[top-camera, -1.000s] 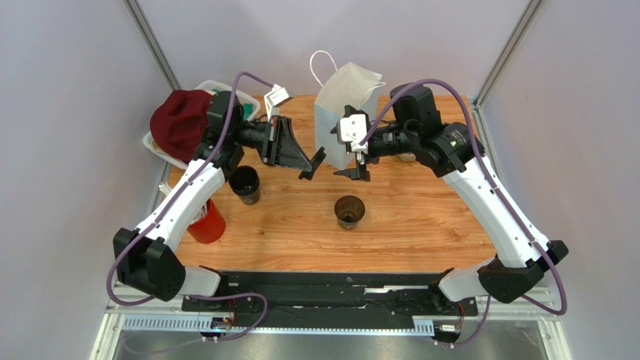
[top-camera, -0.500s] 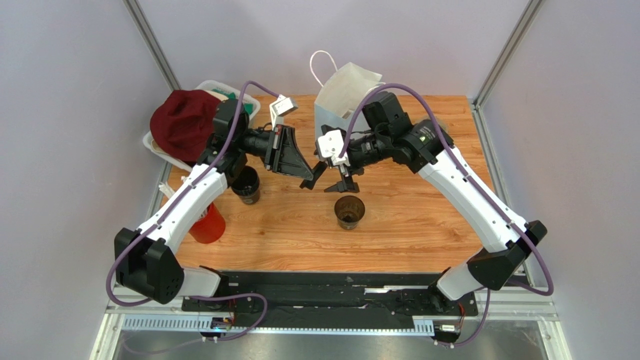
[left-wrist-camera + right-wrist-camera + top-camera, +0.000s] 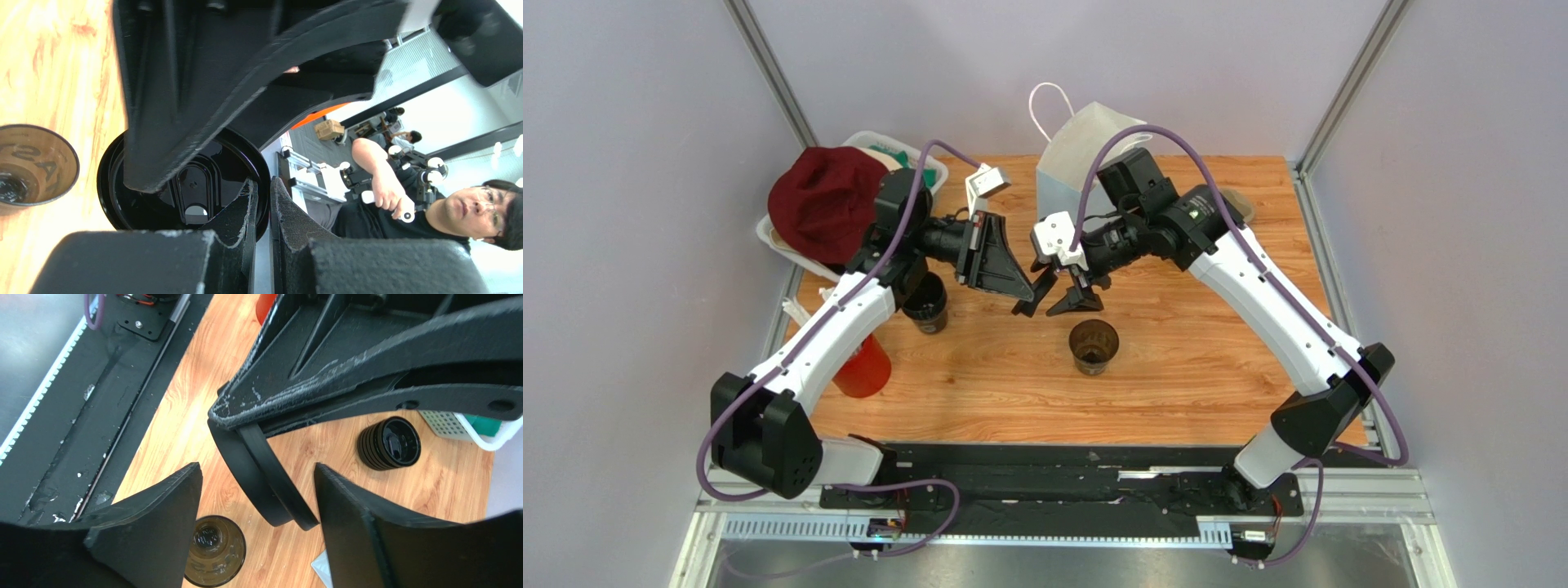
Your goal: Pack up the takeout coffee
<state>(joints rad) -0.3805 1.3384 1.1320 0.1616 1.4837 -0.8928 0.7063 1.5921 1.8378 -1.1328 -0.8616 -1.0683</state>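
Progress: neither lidded nor bagged yet
Small dark takeout coffee cup [image 3: 1093,344] stands open on wooden desk [image 3: 1210,355]; left end effector [image 3: 1024,294] clenches round black plastic lid [image 3: 184,190], right end effector [image 3: 1075,298] splayed, just beside it

left gripper [image 3: 1026,298]: clamped | right gripper [image 3: 1073,298]: spread wide | tips nearly meeting

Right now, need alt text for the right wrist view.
A black coffee lid, seen edge-on, is pinched by the left gripper, which enters from the upper right, and sits between the open fingers of the right gripper. Below it in the frame the open takeout coffee stands on the wooden table, with a stack of black lids farther off.
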